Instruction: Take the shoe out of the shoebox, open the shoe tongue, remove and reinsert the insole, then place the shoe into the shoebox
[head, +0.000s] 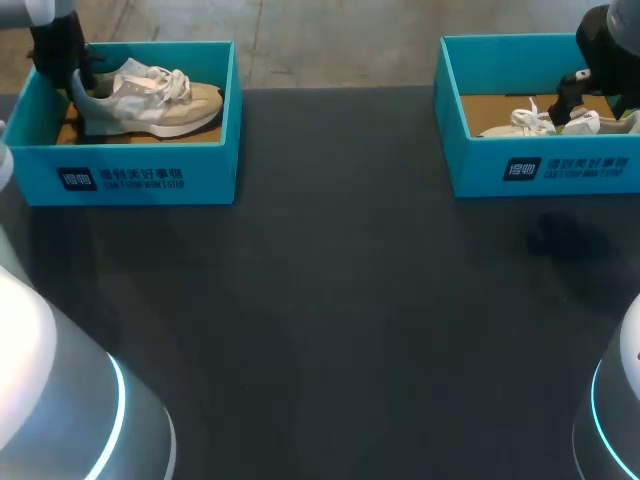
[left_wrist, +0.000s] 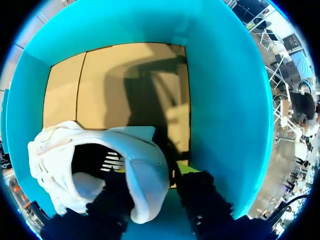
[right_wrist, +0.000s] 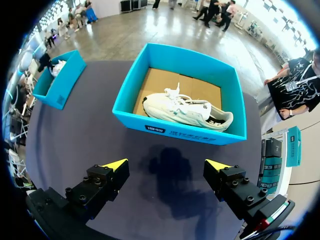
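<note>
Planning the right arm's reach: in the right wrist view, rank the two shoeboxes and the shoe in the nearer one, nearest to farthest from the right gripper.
1. Shoebox, straight ahead of the right gripper.
2. White shoe, inside that box.
3. Other shoebox, far off to one side.

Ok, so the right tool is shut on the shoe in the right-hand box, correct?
No. The right tool is open and holds nothing. It hovers over the table short of the right-hand box, where the shoe lies untouched. The right wrist view shows this.
</note>
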